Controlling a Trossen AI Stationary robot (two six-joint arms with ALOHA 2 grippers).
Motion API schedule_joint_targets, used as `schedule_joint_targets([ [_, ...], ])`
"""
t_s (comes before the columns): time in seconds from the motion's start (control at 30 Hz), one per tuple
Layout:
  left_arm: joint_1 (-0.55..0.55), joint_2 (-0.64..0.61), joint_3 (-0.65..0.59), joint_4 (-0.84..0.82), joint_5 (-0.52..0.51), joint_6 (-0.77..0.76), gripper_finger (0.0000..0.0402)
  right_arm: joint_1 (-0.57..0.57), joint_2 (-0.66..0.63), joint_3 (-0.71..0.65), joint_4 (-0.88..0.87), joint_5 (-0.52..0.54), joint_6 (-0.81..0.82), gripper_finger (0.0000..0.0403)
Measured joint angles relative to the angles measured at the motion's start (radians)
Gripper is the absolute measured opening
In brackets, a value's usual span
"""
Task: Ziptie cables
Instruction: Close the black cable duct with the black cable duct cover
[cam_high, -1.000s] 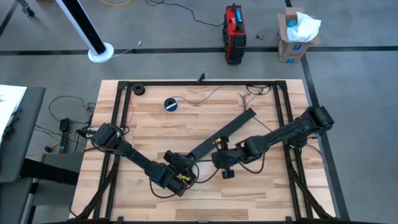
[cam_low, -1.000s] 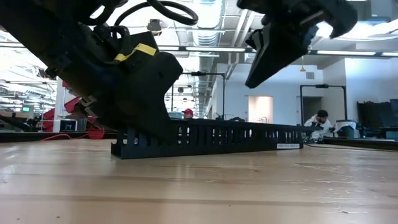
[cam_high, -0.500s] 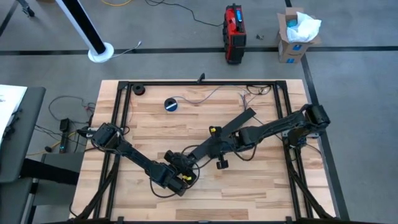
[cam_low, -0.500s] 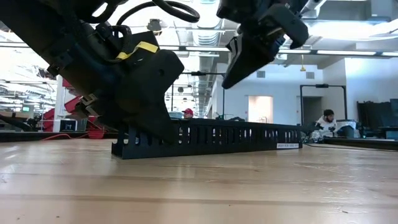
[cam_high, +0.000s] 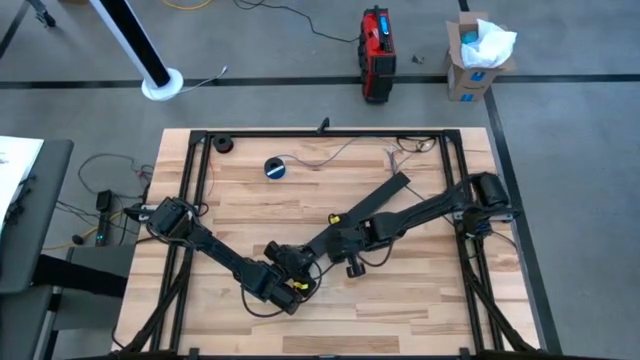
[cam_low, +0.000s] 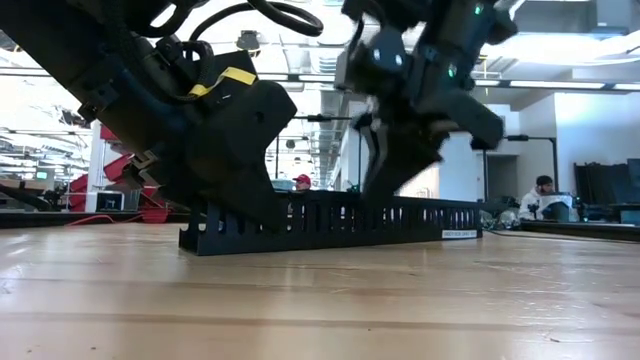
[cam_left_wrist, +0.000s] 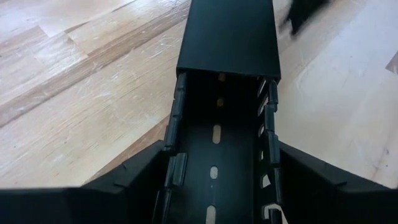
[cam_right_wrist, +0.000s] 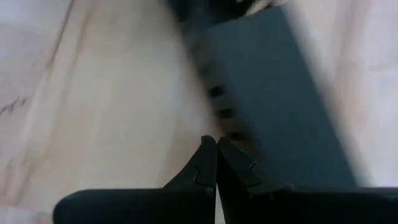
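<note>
Now | left claw (cam_high: 297, 262) spread around slotted black duct (cam_high: 375, 206) near end | right claw (cam_right_wrist: 216, 163) pressed together beside duct's middle | cables (cam_high: 335, 155) at desk (cam_high: 420, 300) far edge, well apart from both, nearer right arm; duct runs diagonally toward them

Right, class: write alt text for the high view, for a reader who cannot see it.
Seen from above, two dark robot arms meet over a long black slotted duct lying diagonally on a wooden table. The left gripper is at the duct's lower end, the right gripper just beyond it. Thin cables and a small blue tape roll lie at the far edge.
</note>
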Motion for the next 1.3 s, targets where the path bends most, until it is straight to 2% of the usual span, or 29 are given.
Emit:
schedule_joint_targets([
  [0.1,0.000,0.000,0.000,0.000,0.001,0.003,0.0247,-0.003,0.039,-0.002,0.012,-0.060,-0.001,0.0000],
  [0.23,0.000,0.000,0.000,-0.002,0.001,0.013,0.0247,0.005,0.049,-0.002,0.018,-0.065,0.002,0.0000],
  [0.47,0.000,0.000,0.000,-0.006,0.005,0.033,0.0247,0.060,-0.110,0.037,-0.118,-0.054,-0.023,0.0000],
  [0.57,0.000,0.000,0.000,-0.002,0.008,0.044,0.0247,0.030,-0.117,0.037,-0.057,-0.050,-0.077,0.0000],
  [0.8,0.000,0.000,0.000,0.001,0.015,0.082,0.0247,-0.074,-0.020,0.034,0.032,-0.066,-0.119,0.0000],
  [0.97,0.000,0.000,-0.001,0.001,0.017,0.089,0.0247,-0.100,0.017,0.036,0.051,-0.166,-0.123,0.0000],
  [1.07,-0.001,0.000,-0.001,-0.004,0.017,0.089,0.0247,-0.095,0.029,0.037,0.090,-0.185,-0.137,0.0000],
  [1.3,0.001,0.001,-0.001,0.008,0.023,0.128,0.0247,-0.094,0.037,0.034,0.246,-0.288,-0.114,0.0000],
])
